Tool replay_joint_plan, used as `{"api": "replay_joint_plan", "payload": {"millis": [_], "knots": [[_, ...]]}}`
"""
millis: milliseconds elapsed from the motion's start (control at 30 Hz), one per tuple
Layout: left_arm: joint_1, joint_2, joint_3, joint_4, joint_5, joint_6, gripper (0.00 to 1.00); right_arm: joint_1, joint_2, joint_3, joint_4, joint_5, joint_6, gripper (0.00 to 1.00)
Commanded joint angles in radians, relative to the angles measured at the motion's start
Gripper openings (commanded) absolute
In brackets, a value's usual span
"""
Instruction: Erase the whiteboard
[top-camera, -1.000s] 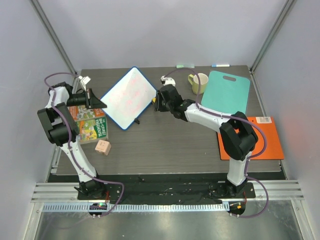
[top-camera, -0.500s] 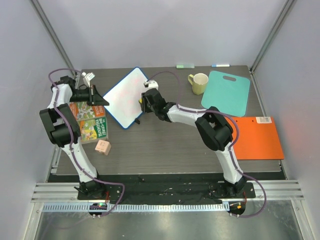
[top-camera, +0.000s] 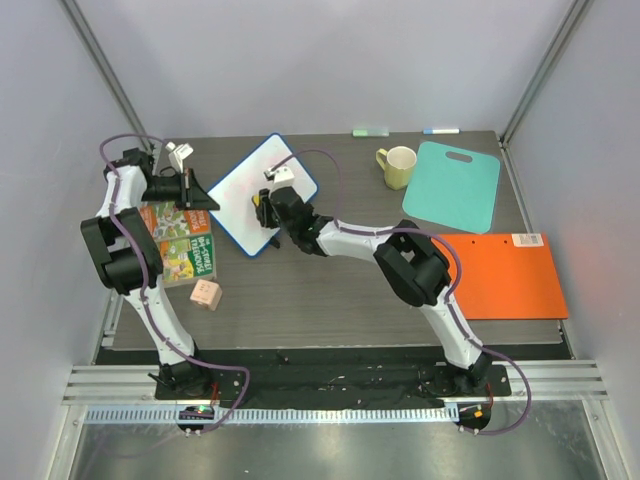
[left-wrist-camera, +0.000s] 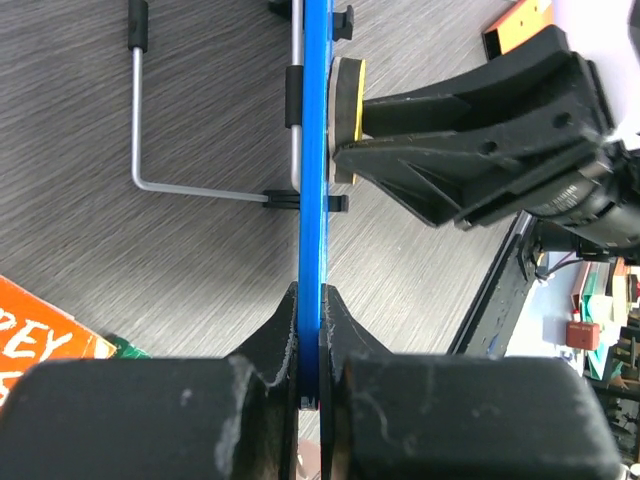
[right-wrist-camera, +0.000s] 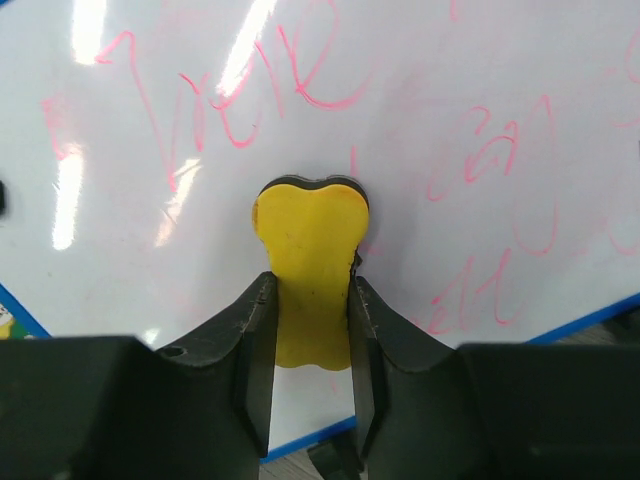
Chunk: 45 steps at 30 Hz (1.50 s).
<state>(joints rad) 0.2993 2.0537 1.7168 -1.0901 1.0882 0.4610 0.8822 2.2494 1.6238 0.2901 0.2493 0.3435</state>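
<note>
Left claw (left-wrist-camera: 310, 300): clamped on whiteboard (top-camera: 243, 188) rim | right claw (right-wrist-camera: 312, 290): gripping yellow eraser (right-wrist-camera: 310, 230), pressed against board | progress: pink scribbles (right-wrist-camera: 250, 110) across most of face, erasing largely left

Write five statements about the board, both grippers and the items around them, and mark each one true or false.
1. The left gripper is shut on the edge of the white, blue-rimmed whiteboard. True.
2. The right gripper is empty. False: it holds a yellow eraser pressed against the board.
3. The whiteboard is wiped clean. False: pink-red scribbles cover it.
4. In the top view, the pale yellow mug stands just left of the teal cutting board. True.
5. The orange folder lies under the whiteboard. False: the orange folder lies apart from it, at the table's right side.
</note>
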Motion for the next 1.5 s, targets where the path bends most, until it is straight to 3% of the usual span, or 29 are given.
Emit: {"api": "replay_joint_plan", "payload": {"millis": [0,100,400,567,700,900,1133,1467], "knots": [[-0.068,-0.029,-0.031,-0.077,-0.079,0.070,0.00,0.028,0.081,0.160,0.009,-0.028,0.052,0.01],[-0.069,-0.035,-0.042,-0.073,-0.085,0.074,0.00,0.027,0.134,0.273,-0.077,0.062,0.089,0.01],[-0.069,-0.038,-0.042,-0.077,-0.090,0.077,0.00,0.026,0.205,0.439,-0.178,0.099,0.143,0.01],[-0.069,-0.043,-0.042,-0.077,-0.088,0.074,0.00,0.006,0.197,0.380,-0.219,0.169,0.265,0.01],[-0.069,-0.049,-0.042,-0.077,-0.090,0.074,0.00,-0.025,0.158,0.237,-0.256,0.209,0.377,0.01],[-0.069,-0.047,-0.040,-0.083,-0.076,0.076,0.00,-0.031,0.104,0.078,-0.310,0.278,0.404,0.01],[-0.069,-0.041,-0.033,-0.096,-0.070,0.082,0.00,-0.008,0.127,0.041,-0.182,0.135,0.367,0.01],[-0.080,-0.047,-0.042,-0.117,-0.086,0.107,0.00,0.089,0.188,0.287,-0.149,-0.042,0.266,0.01]]}}
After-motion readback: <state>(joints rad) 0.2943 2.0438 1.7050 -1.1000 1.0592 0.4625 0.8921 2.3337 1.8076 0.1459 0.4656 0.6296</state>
